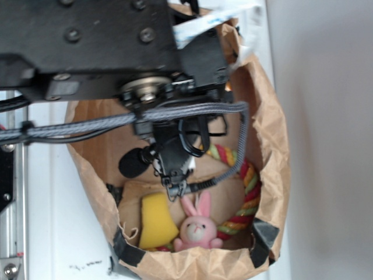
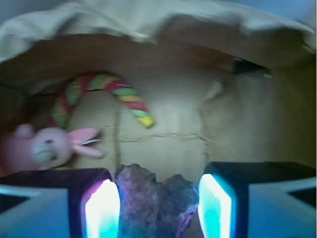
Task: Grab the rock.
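A black WidowX robot arm reaches down from the top edge of the exterior view into a crumpled brown paper bag with black tape at its lower corners; the bag stands on a white bench, near its right edge, with a metal rail down the bench's left edge; braided grey cables cross the bag's mouth from the left; inside the bag, a cane-shaped rope striped red, yellow and green curves along the right wall; a yellow sponge wedge lies toward the bag's lower left, just beside a pink plush bunny with a pale face, which sits against the lower end of the rope. In the wrist view, the black gripper hangs low over the cardboard floor with its 2 fingers, glowing blue on their inner faces, set moderately apart; the rough, mottled brown-grey rock sits between them at the bottom edge of the view, its left side touching or nearly touching the left finger, a sliver of space visible on the right; whether it is gripped cannot be told. The bunny lies to the left, the striped rope arching behind it.
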